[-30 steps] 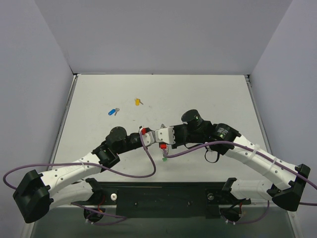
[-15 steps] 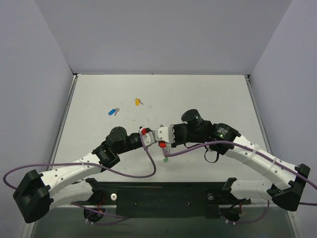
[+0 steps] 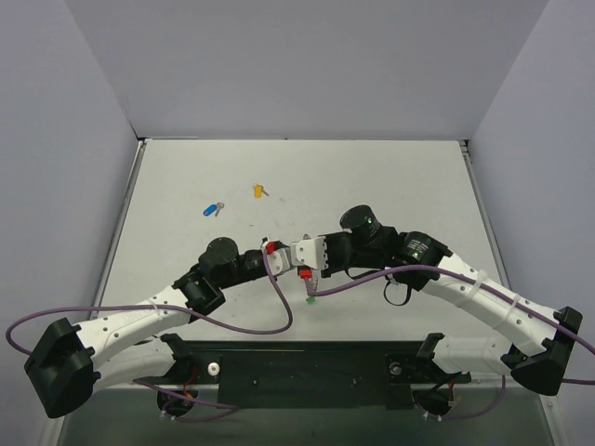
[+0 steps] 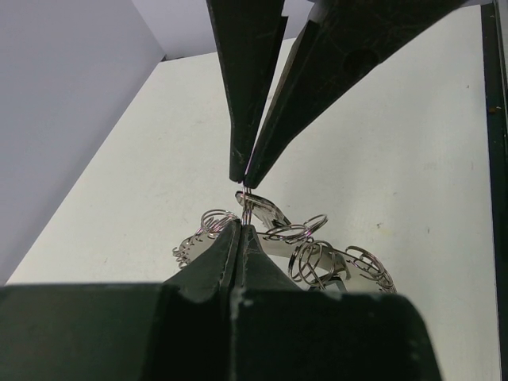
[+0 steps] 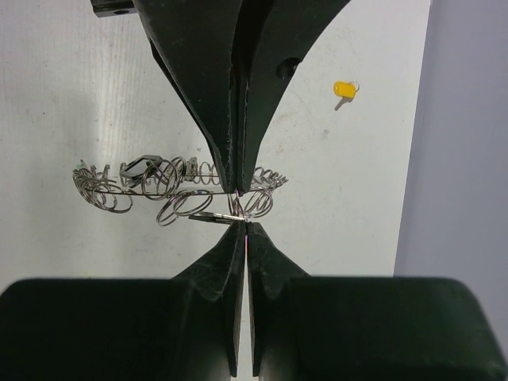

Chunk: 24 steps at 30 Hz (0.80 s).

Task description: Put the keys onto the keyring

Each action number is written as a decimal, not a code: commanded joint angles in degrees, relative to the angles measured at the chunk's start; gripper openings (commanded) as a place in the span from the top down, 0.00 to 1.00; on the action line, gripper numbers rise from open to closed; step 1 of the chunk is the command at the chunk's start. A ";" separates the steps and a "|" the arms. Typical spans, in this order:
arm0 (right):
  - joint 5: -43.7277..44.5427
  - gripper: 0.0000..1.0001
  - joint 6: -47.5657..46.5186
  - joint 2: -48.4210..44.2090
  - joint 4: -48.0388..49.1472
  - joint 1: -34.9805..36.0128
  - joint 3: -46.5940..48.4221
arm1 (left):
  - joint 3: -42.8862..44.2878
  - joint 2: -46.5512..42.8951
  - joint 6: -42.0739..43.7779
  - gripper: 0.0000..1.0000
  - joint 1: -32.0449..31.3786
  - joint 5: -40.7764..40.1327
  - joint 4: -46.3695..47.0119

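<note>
The table [image 3: 400,177] carries everything, and over its near middle your left arm [image 3: 139,321] and right arm [image 3: 474,288] reach in toward each other until their tips meet.

The left gripper [image 4: 240,228] is clenched, and so is the right gripper [image 5: 242,226]. Both wrist views show them nose to nose, each pinching the same thin wire of the keyring [image 5: 159,181]. The keyring is a loose tangle of silver split rings, held between the two tips with the rest trailing off to one side. Neither gripper holds a key.

All three keys are apart from the ring:
- The blue key [image 3: 213,209] and the yellow key [image 3: 259,190] lie well apart from the grippers, toward the far left of the table.
- The green key [image 3: 309,299] sits just below the right gripper, beside the purple cable [image 3: 358,279]. You cannot tell from here whether it lies flat or hangs.

I judge you are at the ring-handling step, steadying or prying a coil, with no key threaded yet.

Next, one gripper has to keep its pinch on the wire while the other lets go and fetches a key. The green one is nearest. That key's hole must then meet the opened end of the coil. The wire is fine and springy, so expect it to slip.
</note>
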 commanded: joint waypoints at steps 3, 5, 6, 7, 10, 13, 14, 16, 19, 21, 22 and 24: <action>-0.43 1.00 -2.33 0.32 -2.11 2.12 0.91 | 3.94 -0.27 -0.56 1.00 -0.38 -0.25 3.77; -0.70 1.00 -2.42 0.14 -2.55 2.21 1.00 | 3.85 -0.09 -0.48 1.00 -0.47 -0.52 3.86; -0.79 1.00 -2.42 0.23 -2.81 2.21 0.91 | 3.85 -0.18 -0.56 1.00 -0.30 -0.52 3.86; -1.05 1.00 -2.68 0.32 -2.90 2.21 0.91 | 3.94 -0.18 -0.56 1.00 -0.29 -0.52 3.86; -1.49 1.00 -3.47 0.14 -3.69 2.39 0.82 | 3.94 -0.09 -1.00 1.00 -0.21 -0.61 4.12; -2.19 1.00 -4.70 -0.38 -4.40 2.48 0.56 | 4.02 -0.01 -1.62 1.00 -0.03 -0.78 4.30; -2.28 1.00 -4.88 -0.39 -4.66 2.56 0.47 | 3.94 0.08 -1.71 1.00 0.06 -0.96 4.30; -2.63 1.00 -5.58 -0.65 -5.36 2.56 0.38 | 4.03 0.00 -2.15 1.00 0.23 -0.96 4.30; -3.24 1.00 -7.25 -1.09 -6.15 2.83 0.03 | 4.20 0.17 -2.76 1.00 0.41 -1.05 4.48; -3.25 1.00 -7.96 -1.26 -6.42 3.18 -0.23 | 4.20 0.34 -2.94 1.00 0.58 -1.05 4.48; -3.07 1.00 -8.31 -1.35 -6.51 3.18 -0.32 | 4.20 0.26 -3.02 1.00 0.67 -1.05 4.48; -2.81 1.00 -8.92 -1.26 -6.59 3.53 -0.41 | 4.20 0.26 -3.11 1.00 0.76 -1.05 4.48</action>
